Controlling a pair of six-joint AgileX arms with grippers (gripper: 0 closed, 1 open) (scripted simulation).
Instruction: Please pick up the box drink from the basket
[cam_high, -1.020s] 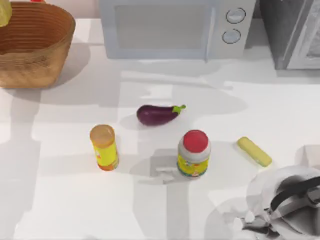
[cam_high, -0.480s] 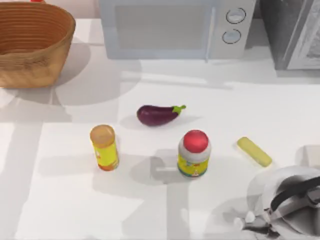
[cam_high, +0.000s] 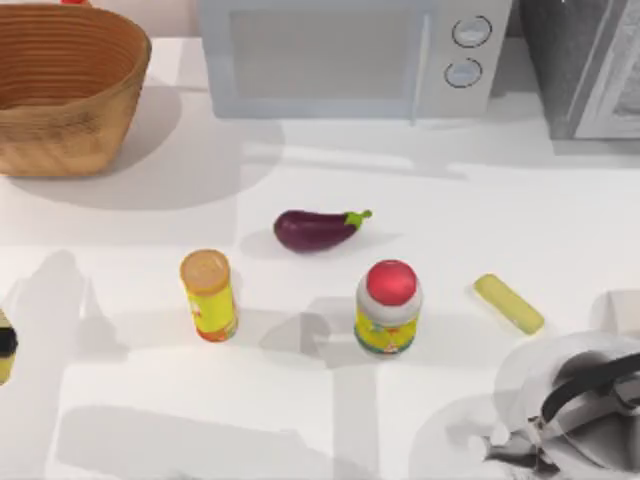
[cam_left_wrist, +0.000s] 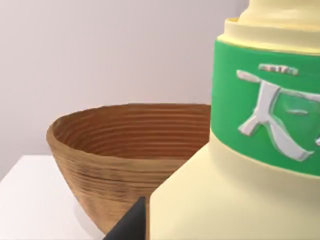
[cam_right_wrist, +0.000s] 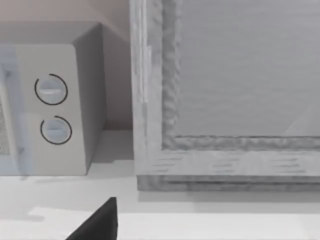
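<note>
The box drink (cam_left_wrist: 240, 165) is out of the basket (cam_high: 70, 95), held in the left gripper (cam_high: 4, 352) at the desk's left edge. Pick looks done; next calls for keeping hold. Right gripper (cam_high: 510, 440) parked lower right, fingers' state unclear.

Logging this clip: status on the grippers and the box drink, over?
Left gripper shut on box drink, carton clear of basket at table's left edge. Right arm parked at the lower right. Nothing in the way.
</note>
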